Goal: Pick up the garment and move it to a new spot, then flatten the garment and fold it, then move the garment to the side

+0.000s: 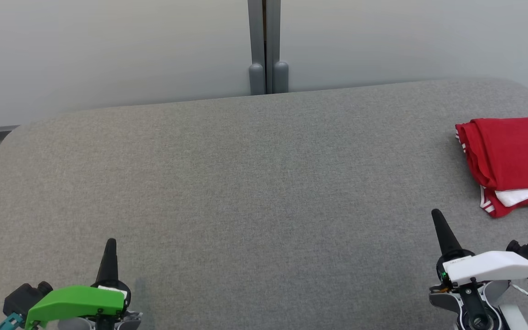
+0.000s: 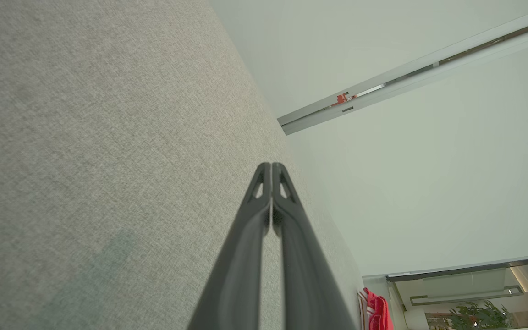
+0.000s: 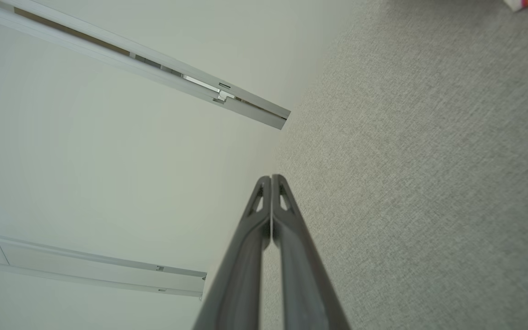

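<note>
Right, nearest us, two grippers: the green-capped left gripper (image 1: 111, 243) and the white-capped right gripper (image 1: 437, 214). Each wrist view shows what the head view can't settle: jaws pressed shut, holding nothing. Further out on the grey fabric-covered worktop (image 1: 245, 183), one folded red garment with white trim (image 1: 511, 160) lies at the right edge, well apart from both. The left wrist view adds a leafy green plant (image 2: 475, 316) beyond it.

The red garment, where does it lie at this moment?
In the head view the folded red garment lies at the right edge of the grey surface, just beyond the shut right claw and apart from it.
</note>
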Tool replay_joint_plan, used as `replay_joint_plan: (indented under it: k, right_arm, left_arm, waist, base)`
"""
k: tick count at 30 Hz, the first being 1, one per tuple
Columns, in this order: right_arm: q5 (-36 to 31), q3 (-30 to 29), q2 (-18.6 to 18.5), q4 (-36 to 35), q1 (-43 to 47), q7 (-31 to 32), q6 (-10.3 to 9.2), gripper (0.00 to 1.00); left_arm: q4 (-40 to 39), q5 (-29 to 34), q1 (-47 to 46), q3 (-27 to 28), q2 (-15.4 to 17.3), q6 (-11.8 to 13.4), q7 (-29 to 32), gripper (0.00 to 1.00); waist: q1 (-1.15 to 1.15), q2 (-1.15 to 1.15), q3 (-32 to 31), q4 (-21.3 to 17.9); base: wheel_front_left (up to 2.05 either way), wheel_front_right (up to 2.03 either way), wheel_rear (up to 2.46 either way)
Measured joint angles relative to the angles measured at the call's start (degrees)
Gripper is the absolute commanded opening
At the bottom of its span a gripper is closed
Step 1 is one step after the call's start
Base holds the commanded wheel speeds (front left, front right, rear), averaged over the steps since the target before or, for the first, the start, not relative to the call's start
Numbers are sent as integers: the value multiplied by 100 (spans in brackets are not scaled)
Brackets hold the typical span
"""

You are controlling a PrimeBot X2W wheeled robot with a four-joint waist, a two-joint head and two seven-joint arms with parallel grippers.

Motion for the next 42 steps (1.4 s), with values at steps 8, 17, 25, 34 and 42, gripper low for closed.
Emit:
replay_joint_plan:
  k: [8, 17, 25, 34, 42]
  right_arm:
    - [431, -66, -2, -5, -36, 96, 0, 0]
    - [870, -131, -2, -10, -74, 213, 0, 0]
    - [1244, -190, -2, -14, -108, 296, 0, 0]
    - [1638, -252, -1, -22, -150, 388, -1, 0]
    - [1960, -303, -1, -27, -169, 471, -4, 0]
  left_arm:
    - [-15, -399, -68, 82, -1, -64, 110, 0]
    - [-35, -812, -125, 180, -1, -149, 236, 0]
    - [-45, -1166, -186, 254, -1, -204, 341, 0]
    - [-62, -1528, -223, 332, -1, -261, 447, 0]
    - [-77, -1836, -275, 404, -1, -327, 531, 0]
  waist:
    - [0, 0, 13, -6]
    - [0, 0, 27, -13]
    - [0, 0, 40, -19]
    - [0, 0, 54, -26]
    - [0, 0, 67, -32]
  base:
    - [0, 0, 0]
    - [0, 0, 0]
    - [0, 0, 0]
    - [0, 0, 0]
    - [0, 0, 0]
